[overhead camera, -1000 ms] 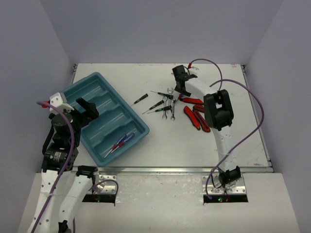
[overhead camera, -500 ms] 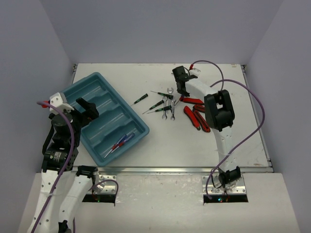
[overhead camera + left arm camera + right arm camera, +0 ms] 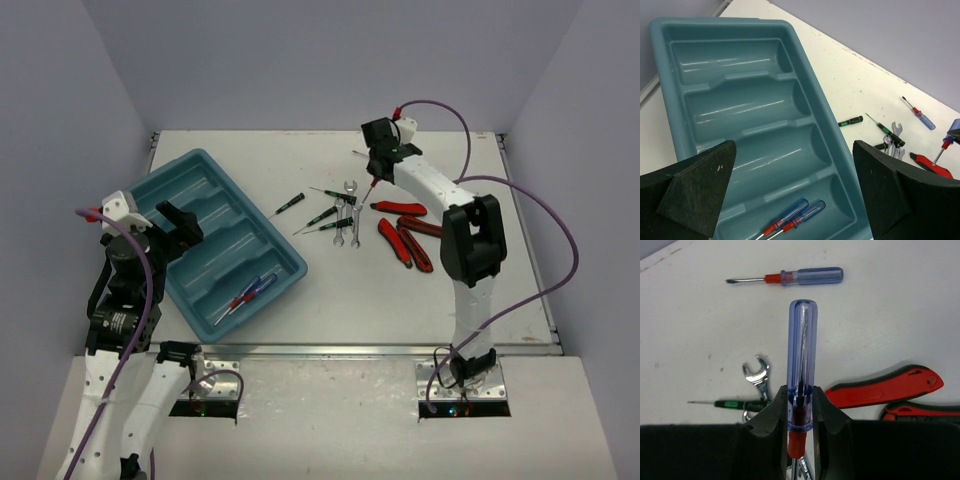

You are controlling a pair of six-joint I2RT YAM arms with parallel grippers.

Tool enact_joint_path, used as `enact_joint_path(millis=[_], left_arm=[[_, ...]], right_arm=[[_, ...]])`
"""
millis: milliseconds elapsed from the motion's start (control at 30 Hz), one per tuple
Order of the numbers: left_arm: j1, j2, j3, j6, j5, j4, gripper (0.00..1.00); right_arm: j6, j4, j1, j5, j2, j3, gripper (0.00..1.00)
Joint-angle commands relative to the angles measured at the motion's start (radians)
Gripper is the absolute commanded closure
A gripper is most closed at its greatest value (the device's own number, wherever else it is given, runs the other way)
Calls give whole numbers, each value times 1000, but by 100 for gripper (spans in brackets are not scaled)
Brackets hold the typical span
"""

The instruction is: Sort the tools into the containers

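My right gripper is shut on a blue-and-red-handled screwdriver and holds it above the table, shaft hanging down. Its jaws pinch the lower handle. A second blue-and-red screwdriver lies on the table beyond it. My left gripper is open and empty above the teal tray. Its wide-apart jaws frame the tray, where two blue-and-red screwdrivers lie in the nearest compartment.
Thin black-and-green screwdrivers, silver wrenches and red utility knives lie on the table right of the tray. Wrenches and utility knives lie under the right gripper.
My right gripper has risen from the tool pile and moved back and slightly right, carrying the blue-and-red screwdriver. The left arm has not moved.
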Motion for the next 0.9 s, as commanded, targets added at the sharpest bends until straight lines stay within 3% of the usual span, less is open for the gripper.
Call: enact_joint_path(millis=[0, 133, 333, 533, 633, 733, 867], left_arm=[[7, 1, 4, 11, -15, 37, 0], [8, -8, 4, 7, -33, 31, 0], [15, -28, 11, -12, -88, 15, 0], [27, -32, 14, -17, -97, 11, 0], [25, -33, 14, -17, -97, 9, 0], [27, -38, 16, -18, -96, 7, 0], [27, -49, 16, -20, -99, 7, 0]], right_arm=[[-221, 183, 118, -46, -179, -69, 100], [-308, 248, 209, -121, -279, -152, 100], [-78, 248, 338, -152, -373, -240, 100], [35, 275, 513, -41, -319, -200, 100], [-67, 374, 580, -64, -261, -161, 100], [-288, 447, 636, -122, -213, -122, 100], [-471, 607, 652, -342, -225, -211, 100]])
